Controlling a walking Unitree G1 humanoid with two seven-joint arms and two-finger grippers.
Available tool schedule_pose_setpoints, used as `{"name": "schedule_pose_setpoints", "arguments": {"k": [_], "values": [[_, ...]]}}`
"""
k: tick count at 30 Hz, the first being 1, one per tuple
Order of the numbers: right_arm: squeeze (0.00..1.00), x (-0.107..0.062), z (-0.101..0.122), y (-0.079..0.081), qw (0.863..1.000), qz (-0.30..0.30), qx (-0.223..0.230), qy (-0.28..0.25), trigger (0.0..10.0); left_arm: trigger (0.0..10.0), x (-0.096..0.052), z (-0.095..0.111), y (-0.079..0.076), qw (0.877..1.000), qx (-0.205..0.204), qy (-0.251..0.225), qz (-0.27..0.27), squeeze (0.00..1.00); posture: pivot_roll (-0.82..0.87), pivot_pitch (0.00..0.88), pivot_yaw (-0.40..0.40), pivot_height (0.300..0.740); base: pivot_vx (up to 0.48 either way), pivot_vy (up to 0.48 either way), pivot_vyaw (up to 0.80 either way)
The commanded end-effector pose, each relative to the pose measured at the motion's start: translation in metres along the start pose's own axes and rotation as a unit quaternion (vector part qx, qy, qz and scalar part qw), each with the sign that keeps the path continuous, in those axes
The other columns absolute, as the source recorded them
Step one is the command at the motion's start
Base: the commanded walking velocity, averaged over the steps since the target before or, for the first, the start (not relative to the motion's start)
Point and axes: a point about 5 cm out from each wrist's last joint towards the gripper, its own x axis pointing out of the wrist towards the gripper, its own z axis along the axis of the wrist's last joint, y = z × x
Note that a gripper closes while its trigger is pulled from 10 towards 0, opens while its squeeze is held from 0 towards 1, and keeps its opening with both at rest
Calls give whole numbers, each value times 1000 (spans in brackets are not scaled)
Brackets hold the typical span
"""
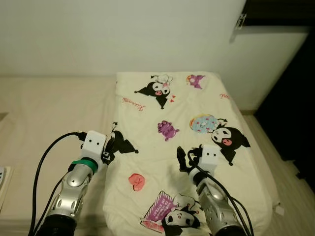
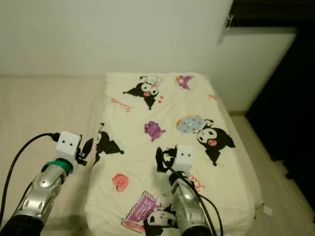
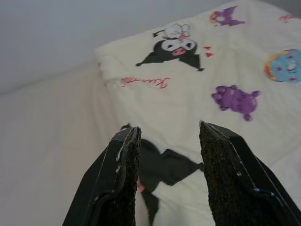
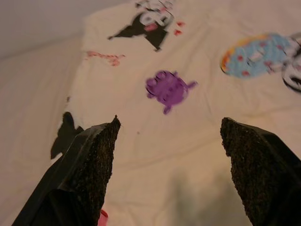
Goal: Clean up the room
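The cartoon-print blanket (image 1: 182,137) lies spread flat over the bed (image 1: 44,113). Left hand (image 3: 169,155) hovers at its left edge, fingers spread, holding nothing. Right hand (image 4: 169,141) is above the middle, spread wide too.

The printed blanket (image 1: 182,142) lies flat across the middle of the head view, with nothing standing on it, so there is open room above it from the lower centre up to the wall (image 1: 123,34) at the top. The bare mattress (image 1: 44,113) at the left is likewise flat and open. At the right, a dark doorway (image 1: 295,98) and a strip of floor (image 1: 290,196) border the bed's edge.
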Motion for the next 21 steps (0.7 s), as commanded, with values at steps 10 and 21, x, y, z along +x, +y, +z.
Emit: {"name": "schedule_pose_setpoints", "arguments": {"k": [10, 21], "values": [[0, -2, -15, -2, 998, -13, -46, 44, 10000, 10000, -6, -9, 4, 1000, -3, 13, 2, 0, 79, 0, 44, 740, 0, 0, 0], [0, -2, -17, -4, 997, -4, -56, 49, 10000, 10000, -11, -17, 6, 1000, -7, 26, 11, 0, 67, 0, 43, 740, 0, 0, 0]]}}
